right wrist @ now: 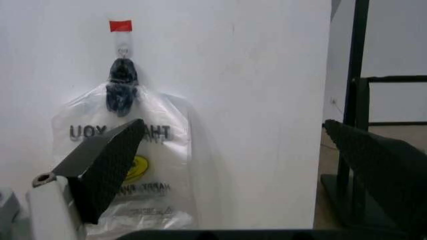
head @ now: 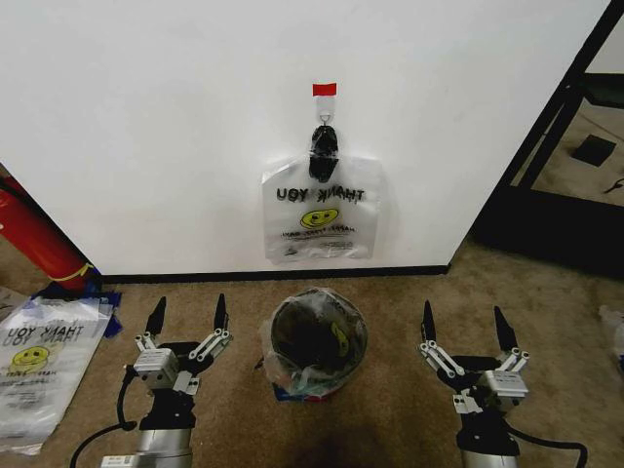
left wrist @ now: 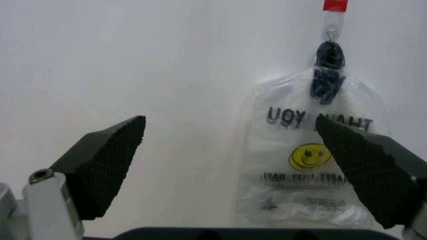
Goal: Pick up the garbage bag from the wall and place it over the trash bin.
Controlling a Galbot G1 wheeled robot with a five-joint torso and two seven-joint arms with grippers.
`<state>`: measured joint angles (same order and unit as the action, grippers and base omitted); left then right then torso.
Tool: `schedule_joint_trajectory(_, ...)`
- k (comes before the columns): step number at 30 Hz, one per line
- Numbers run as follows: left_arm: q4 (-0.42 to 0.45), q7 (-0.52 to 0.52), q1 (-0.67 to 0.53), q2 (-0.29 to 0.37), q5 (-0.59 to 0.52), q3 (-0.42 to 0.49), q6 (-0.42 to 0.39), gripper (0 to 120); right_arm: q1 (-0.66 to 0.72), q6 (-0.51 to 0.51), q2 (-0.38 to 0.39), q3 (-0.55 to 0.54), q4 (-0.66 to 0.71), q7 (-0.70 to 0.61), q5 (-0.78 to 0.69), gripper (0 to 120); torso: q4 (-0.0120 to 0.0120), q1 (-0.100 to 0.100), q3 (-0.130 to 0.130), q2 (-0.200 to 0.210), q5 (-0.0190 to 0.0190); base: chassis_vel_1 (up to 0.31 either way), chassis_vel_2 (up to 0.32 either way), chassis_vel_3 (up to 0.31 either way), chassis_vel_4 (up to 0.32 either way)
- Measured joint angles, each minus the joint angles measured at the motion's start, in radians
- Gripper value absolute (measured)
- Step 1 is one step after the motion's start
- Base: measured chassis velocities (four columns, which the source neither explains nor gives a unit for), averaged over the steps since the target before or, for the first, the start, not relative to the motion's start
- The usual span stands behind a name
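Facing the wall [head: 195, 117], both claws, left [head: 188, 317] and right [head: 464, 325], point forward, wide open, empty.

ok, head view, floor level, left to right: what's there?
Spare printed bag on the carpet → left gripper, open → trash bin, already lined → right gripper, open. The garbage bag hangs on the wall above the bin.

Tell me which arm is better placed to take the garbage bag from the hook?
Hard to call. The garbage bag hangs midway between the open left gripper and the open right gripper. Perhaps the left.
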<state>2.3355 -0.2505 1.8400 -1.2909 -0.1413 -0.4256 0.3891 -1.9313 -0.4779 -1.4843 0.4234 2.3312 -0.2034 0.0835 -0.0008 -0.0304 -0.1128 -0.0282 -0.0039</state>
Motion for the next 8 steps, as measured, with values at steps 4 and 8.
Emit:
schedule_joint_trajectory(4,-0.002,-0.004,0.000,-0.003,0.003,0.000,0.002,100,0.004,-0.002,-0.004,-0.003,-0.019,-0.007,0.007,100,-0.0001,0.000,0.000,0.000,0.0001,0.000,0.000,0.000,0.000)
schedule_joint_trajectory(8,-0.004,-0.005,0.000,-0.006,0.009,0.003,0.002,100,0.006,-0.004,-0.007,-0.003,-0.026,-0.013,0.014,100,-0.0001,0.000,0.000,0.000,0.0001,0.000,0.000,0.000,0.000)
